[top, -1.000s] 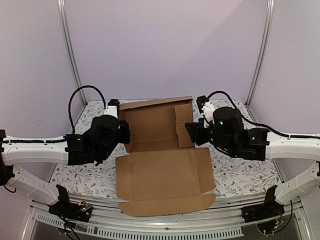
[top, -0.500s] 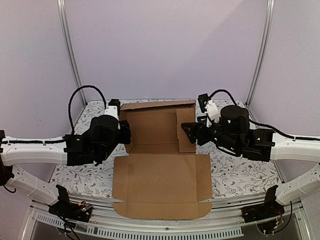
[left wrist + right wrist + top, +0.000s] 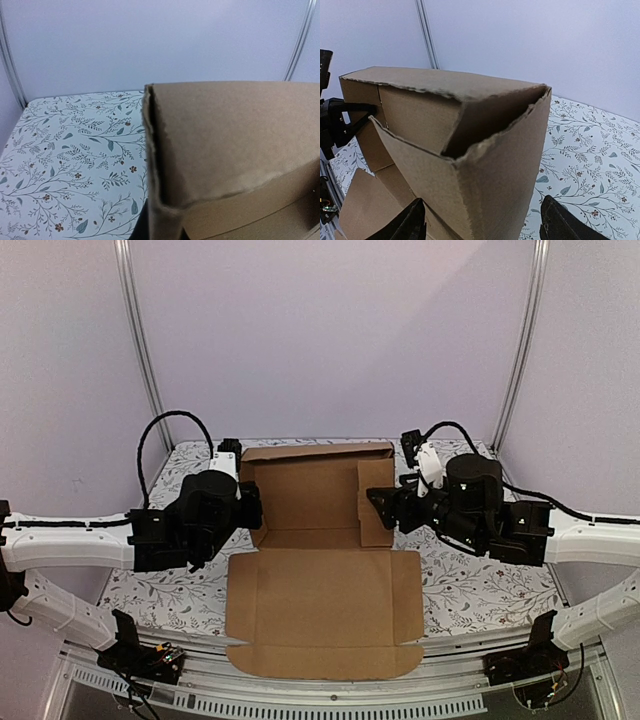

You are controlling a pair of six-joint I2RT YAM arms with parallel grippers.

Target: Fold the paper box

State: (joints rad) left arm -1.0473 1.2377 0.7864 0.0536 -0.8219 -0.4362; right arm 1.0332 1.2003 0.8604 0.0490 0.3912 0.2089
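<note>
**Brown cardboard, half raised**

The paper box point(image 3: 318, 585) lies mid-way across the table point(image 3: 460, 590), its front panel flat and its back wall and side flaps standing. My right pincer point(image 3: 383, 508) is spread, fingers point(image 3: 413, 224) either side of the right wall. My left pincer point(image 3: 250, 508) meets the left wall; I cannot tell its grip.

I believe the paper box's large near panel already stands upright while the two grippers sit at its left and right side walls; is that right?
Not quite: the top external view shows the large near panel of the paper box lying flat on the table. The rest holds: the left gripper and right gripper sit at its left and right side walls.
</note>
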